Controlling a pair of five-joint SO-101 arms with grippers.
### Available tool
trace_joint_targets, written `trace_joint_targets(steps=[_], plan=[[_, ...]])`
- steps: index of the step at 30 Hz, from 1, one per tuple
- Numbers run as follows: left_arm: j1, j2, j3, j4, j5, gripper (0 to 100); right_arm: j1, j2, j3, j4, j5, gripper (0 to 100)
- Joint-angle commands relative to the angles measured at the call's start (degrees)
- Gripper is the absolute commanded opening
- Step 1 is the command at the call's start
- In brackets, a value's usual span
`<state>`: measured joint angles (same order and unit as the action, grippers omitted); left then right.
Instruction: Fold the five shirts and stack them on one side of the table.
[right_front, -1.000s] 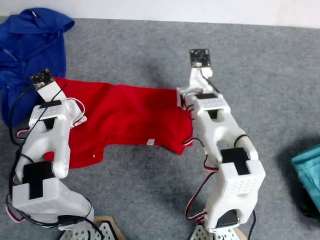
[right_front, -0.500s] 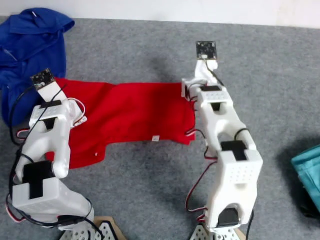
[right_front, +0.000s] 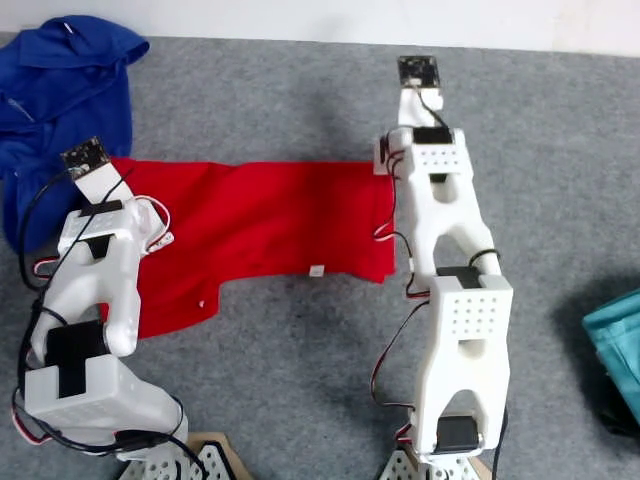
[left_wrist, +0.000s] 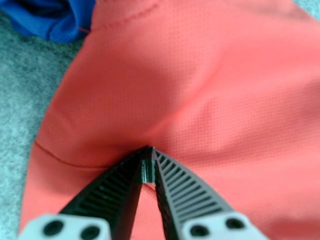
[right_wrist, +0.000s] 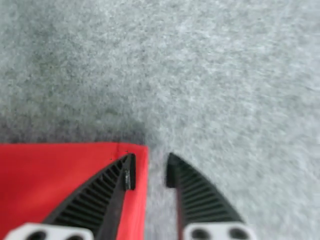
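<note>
R arm (right_front: 440, 200) stretched farther out; red shirt (right_front: 270, 220) edge dragged rightward, now flatter.

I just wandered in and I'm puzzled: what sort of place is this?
Probably a robotics test bench: the left arm and right arm, white with loose wiring, stand at a grey felt-covered table with a red shirt spread out and a blue garment heaped nearby.
</note>
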<state>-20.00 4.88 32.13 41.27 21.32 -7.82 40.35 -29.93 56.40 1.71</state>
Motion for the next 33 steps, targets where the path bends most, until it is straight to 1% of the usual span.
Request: trace_joint_targets(steps=[1,4,7,13,15,17,19,22,24,27,30,33], plan=[[-0.3,-1.5,-2.2,2.2,0.4,1,-0.3,-1.5,-7.0,8.0,0.8,16.1],[-0.3,-5.7,-3.1,8.1,0.4,7,-0.3,-2.9,-10.0,13.2,0.9,16.1],[-0.3,-12.1,-2.0,11.9,0.6,13,-0.2,-5.7,-9.9,16.4,0.8,16.1],[-0.6,-28.7,6.9,12.6,0.4,14,-0.2,-12.4,-4.3,19.6,0.4,16.1],[-0.7,-34.9,11.7,12.7,0.3,14,-0.3,-15.9,0.5,19.6,0.4,16.1],[-2.2,-40.3,16.7,12.7,0.3,14,-0.9,-20.4,6.8,18.6,0.4,16.1],[-4.7,-44.7,20.0,13.2,0.3,14,-2.0,-25.7,15.2,15.6,0.4,16.1],[-8.1,-47.7,21.0,17.7,0.2,14,-4.5,-35.7,30.1,7.9,0.4,16.1],[-9.5,-47.4,21.0,19.3,-1.1,14,-5.9,-42.9,40.4,2.2,0.7,16.1],[-11.4,-45.8,22.2,19.4,-6.1,14,-6.8,-52.7,54.3,-4.9,0.7,16.3],[-13.4,-43.2,24.5,19.2,-6.6,14,-6.7,-59.8,65.2,-10.8,0.8,16.3],[-15.5,-40.5,25.9,18.8,-6.7,14,-6.5,-63.1,71.7,-14.2,0.8,16.3]])
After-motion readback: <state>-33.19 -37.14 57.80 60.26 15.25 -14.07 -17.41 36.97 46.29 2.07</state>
